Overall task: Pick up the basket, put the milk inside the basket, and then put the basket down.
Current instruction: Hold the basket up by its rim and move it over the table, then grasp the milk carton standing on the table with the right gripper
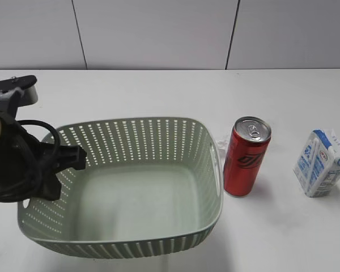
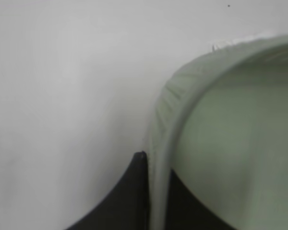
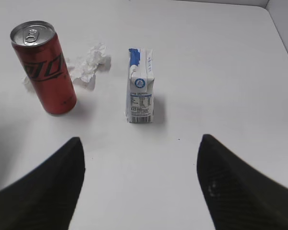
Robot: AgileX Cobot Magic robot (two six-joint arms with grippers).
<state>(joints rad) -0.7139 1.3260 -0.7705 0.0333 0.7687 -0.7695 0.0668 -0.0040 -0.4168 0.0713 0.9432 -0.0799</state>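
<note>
The pale sage-green basket (image 1: 141, 139) stands at the left of the white table and is empty inside. My left gripper (image 1: 72, 160) is shut on its left rim, one finger outside and one inside the wall; the left wrist view shows the rim (image 2: 182, 96) pinched between the two dark fingers (image 2: 157, 165). I cannot tell whether the basket is off the table. The milk (image 1: 322, 163), a small white and blue carton, stands upright at the far right. In the right wrist view the milk (image 3: 140, 86) stands ahead of my right gripper (image 3: 140, 143), which is open, empty and apart from it.
A red soda can (image 1: 247, 157) stands upright between basket and milk, close to the basket's right wall; it also shows in the right wrist view (image 3: 45, 67). Crumpled white tissue (image 3: 89, 64) lies behind the can. A grey wall runs along the table's back edge.
</note>
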